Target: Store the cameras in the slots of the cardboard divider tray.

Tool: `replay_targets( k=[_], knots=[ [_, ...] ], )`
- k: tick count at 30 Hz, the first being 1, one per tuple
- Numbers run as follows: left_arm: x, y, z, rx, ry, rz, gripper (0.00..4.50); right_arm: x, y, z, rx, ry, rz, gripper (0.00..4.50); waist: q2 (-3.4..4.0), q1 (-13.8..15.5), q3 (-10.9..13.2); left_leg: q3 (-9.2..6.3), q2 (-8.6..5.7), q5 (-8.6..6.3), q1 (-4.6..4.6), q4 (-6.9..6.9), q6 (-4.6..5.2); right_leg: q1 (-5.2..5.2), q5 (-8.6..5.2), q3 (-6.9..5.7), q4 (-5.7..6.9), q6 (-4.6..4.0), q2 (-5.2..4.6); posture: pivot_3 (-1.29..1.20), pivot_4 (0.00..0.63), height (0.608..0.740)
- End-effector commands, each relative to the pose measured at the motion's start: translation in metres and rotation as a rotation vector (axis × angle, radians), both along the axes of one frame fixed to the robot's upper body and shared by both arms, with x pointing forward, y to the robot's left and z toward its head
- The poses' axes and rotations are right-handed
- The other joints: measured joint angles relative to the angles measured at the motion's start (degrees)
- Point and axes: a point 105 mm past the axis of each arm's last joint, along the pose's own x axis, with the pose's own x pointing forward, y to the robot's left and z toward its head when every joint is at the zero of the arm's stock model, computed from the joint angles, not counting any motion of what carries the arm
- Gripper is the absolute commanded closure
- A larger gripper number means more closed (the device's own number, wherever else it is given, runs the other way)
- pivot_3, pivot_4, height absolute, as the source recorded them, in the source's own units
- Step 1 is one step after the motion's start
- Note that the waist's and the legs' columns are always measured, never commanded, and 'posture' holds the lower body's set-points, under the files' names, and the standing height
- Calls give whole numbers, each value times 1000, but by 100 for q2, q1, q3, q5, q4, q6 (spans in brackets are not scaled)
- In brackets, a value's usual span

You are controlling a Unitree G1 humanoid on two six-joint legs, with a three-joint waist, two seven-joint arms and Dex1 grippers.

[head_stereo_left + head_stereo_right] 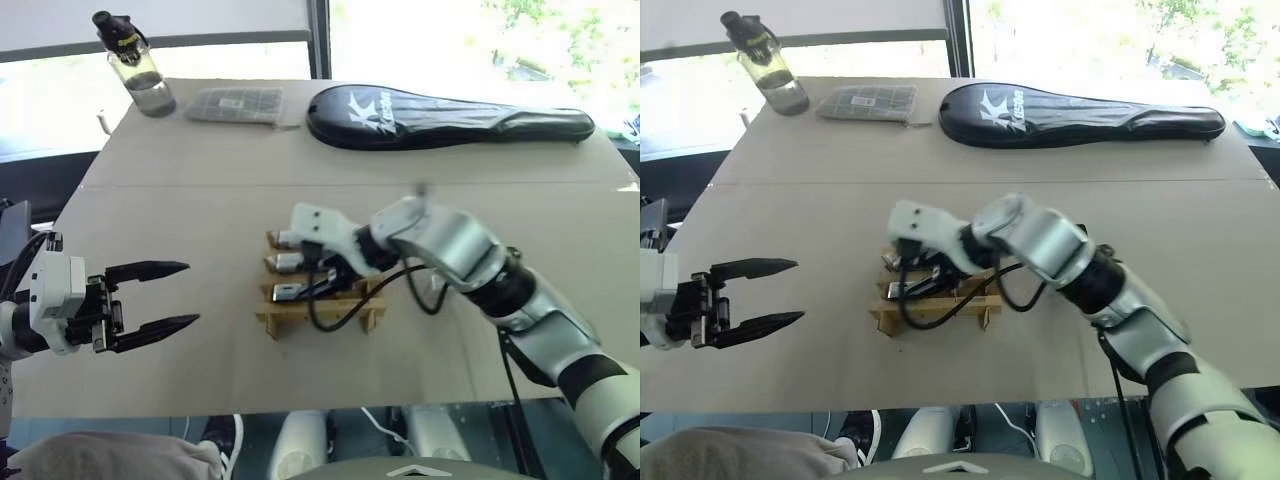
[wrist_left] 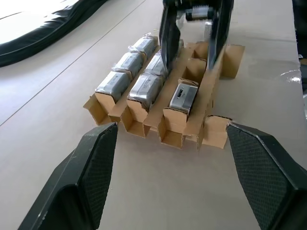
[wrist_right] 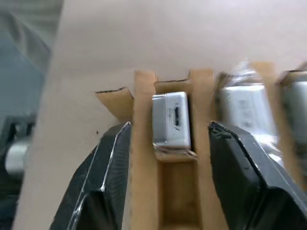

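The cardboard divider tray (image 1: 275,322) sits in the middle of the table. Several silver-grey cameras lie in its slots, some wrapped in clear film (image 2: 114,81). One bare camera (image 3: 170,120) rests in a slot of the row nearest my left arm. My right gripper (image 2: 188,67) hangs over the tray and is open, its two fingers (image 3: 103,177) straddling that camera with cardboard strips between finger and camera. My left gripper (image 1: 192,294) is open with nothing in it, left of the tray and pointing toward it.
At the back of the table stand a clear bottle (image 1: 140,70), a flat grey packet (image 1: 235,103) and a long black racket case (image 1: 450,117). A black cable (image 1: 335,320) loops from my right wrist across the tray. The table's front edge runs well in front of the tray.
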Motion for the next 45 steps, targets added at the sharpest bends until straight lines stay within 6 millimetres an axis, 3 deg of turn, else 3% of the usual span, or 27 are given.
replay_targets(
  k=[1, 4, 7, 11, 14, 17, 26, 34, 45],
  knots=[
    [2, 1, 7, 19, -21, -3, 760, -8, -24, 45, 192, -18, 35, 1888, 0, -2, 0, -1, 0, 0, 0, 0, 0, 0, 0, -1, -1, 0, 0, 0, 150, 740],
    [3, 0, 7, 18, -21, -9, 760, -7, -63, 49, 217, -59, 3, 1888, 0, 17, 0, -8, 1, 0, 0, -3, 0, 1, 0, -7, -1, 0, 2, 0, 150, 740],
    [3, 0, 7, 17, -20, -13, 760, -7, -82, 47, 211, -80, -17, 1888, 0, -4, 2, -11, 1, 0, -1, -3, 1, 5, 0, -11, -5, 0, 1, 0, 150, 740],
    [6, -4, 6, 13, -16, -37, 760, -4, -159, 19, 149, -137, -149, 1888, 0, 40, 2, -18, 2, -1, -1, -4, 1, 7, -1, -15, -7, 1, 4, 0, 150, 740],
    [8, -6, 6, 14, -15, -49, 760, -7, -187, -4, 27, -162, -189, 1888, 1, 35, 4, -13, -1, -1, -2, -2, 2, 10, -2, -12, -14, 3, 2, 0, 150, 740],
    [10, -8, 6, 14, -15, -62, 760, -4, -217, -37, -224, -233, -187, 1888, 1, -7, 4, 4, 4, 0, 11, 1, 3, 9, -3, 9, -9, 5, 13, 0, 150, 740],
    [12, -9, 7, 16, -16, -78, 760, 3, -215, -38, -204, -233, -194, 1888, -1, 15, 5, 26, 17, 1, 30, 1, 1, 8, -4, 35, 3, 3, 29, 0, 150, 740],
    [11, -8, 6, 20, -16, -74, 760, 5, -200, -39, -194, -223, -151, 1888, -1, 23, 5, 33, 10, 0, 23, 2, 2, 7, -4, 36, -7, 4, 19, 0, 150, 740],
    [8, -6, 7, 28, -16, -61, 760, 9, -201, -42, -214, -221, -172, 1888, -1, 23, 5, 33, 10, 0, 24, 2, 1, 7, -4, 35, -3, 3, 21, 0, 150, 740]
  ],
)
